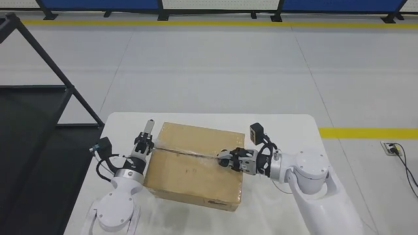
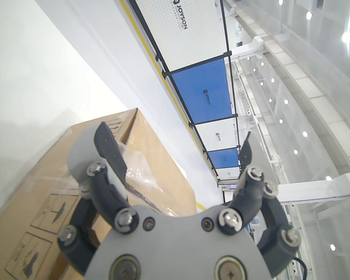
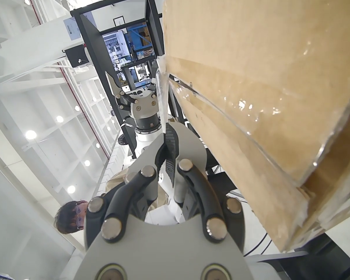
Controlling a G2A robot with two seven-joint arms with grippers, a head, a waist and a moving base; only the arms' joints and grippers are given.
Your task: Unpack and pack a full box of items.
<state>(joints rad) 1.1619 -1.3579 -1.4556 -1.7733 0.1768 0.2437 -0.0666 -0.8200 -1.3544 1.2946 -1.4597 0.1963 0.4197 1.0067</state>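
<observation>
Right hand (image 3: 167, 139) pinches clear tape (image 3: 161, 97) — left hand (image 2: 175, 138) gapes at cardboard box (image 1: 196, 170).

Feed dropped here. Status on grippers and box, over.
Left gripper open at box end. Right gripper shut on tape strip, partly peeled off the top. Box closed. Nothing in the way.

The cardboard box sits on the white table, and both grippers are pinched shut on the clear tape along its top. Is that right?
Not quite. Only the right gripper is pinched shut on the clear tape; the left gripper is open at the box's other end, as the left wrist view shows. The cardboard box does sit on the white table.
</observation>
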